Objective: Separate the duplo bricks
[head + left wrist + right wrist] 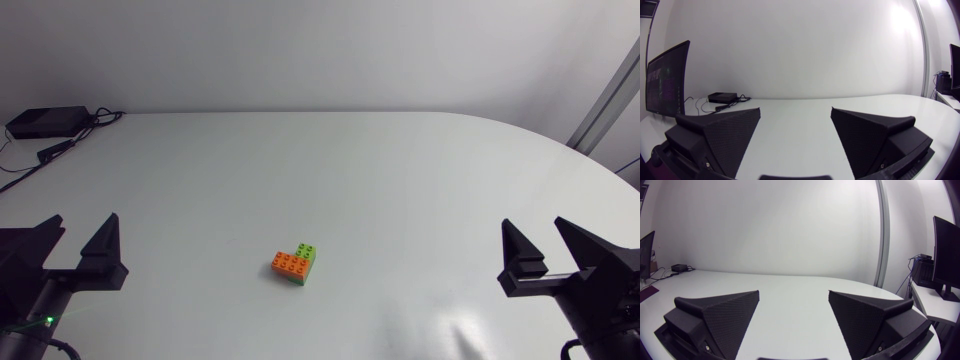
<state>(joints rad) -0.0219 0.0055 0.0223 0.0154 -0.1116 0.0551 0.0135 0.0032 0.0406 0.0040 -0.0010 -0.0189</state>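
Observation:
Near the front middle of the white table [330, 170] sits a small stack of duplo bricks [296, 263]: an orange brick [288, 264] joined to a green brick [307, 252] that stands a step lower. My left gripper [78, 247] rests open at the left edge, well apart from the bricks. At the right edge my right gripper [545, 251] is open too, equally far from them. Both wrist views look across bare tabletop; the left gripper [796, 124] and right gripper [794, 306] hold nothing, and the bricks do not show there.
A small black box [45, 121] with cables lies at the table's far left corner, seen also in the left wrist view as a black box [722, 96]. The table's rounded edge curves along the far right.

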